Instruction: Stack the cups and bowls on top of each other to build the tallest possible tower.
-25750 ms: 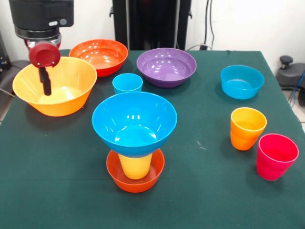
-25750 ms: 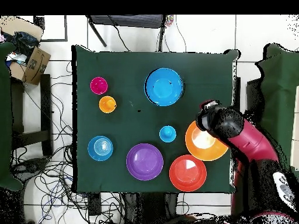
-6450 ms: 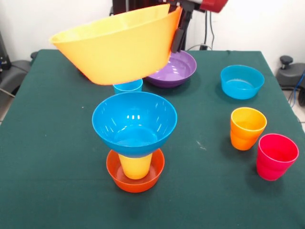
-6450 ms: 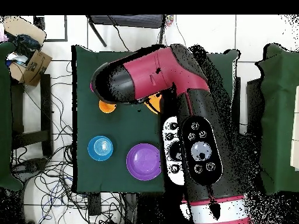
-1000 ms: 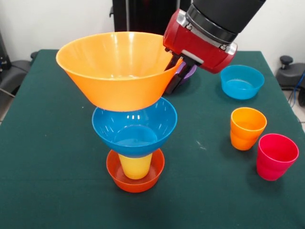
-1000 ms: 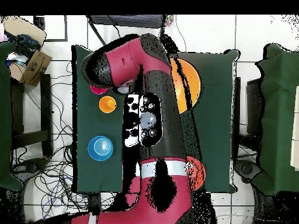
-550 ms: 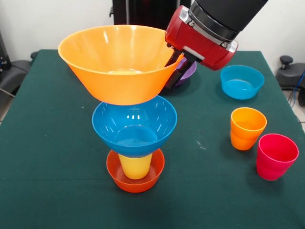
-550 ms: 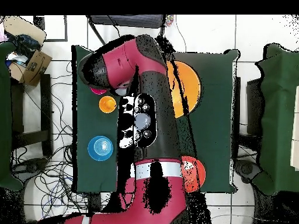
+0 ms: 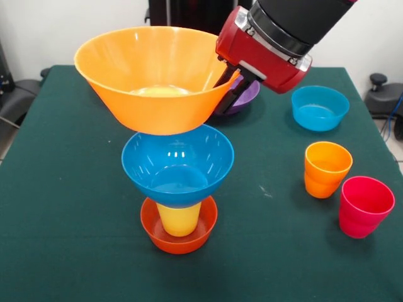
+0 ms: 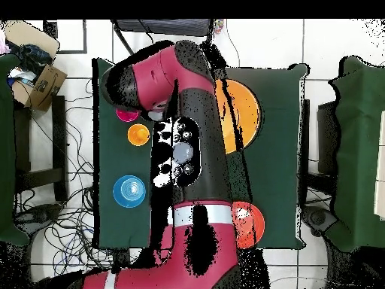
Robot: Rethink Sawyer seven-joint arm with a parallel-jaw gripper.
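we see the tower [image 9: 178,189] near the front of the green table [image 9: 75,251]: a small red-orange bowl [image 9: 179,241] holds a yellow cup [image 9: 179,220], and a big blue bowl [image 9: 177,165] sits on that cup, empty inside. just above it hangs a large orange bowl [image 9: 154,78], tilted a little, its base at the blue rim; we cannot tell if they touch. the gripper [image 9: 234,85] pinches the orange bowl's right rim, one finger inside, one outside. a purple bowl [image 9: 242,97] peeks out behind it. off to the right stand a small blue bowl [image 9: 320,107], an orange cup [image 9: 326,168] and a red cup [image 9: 365,206], all empty.
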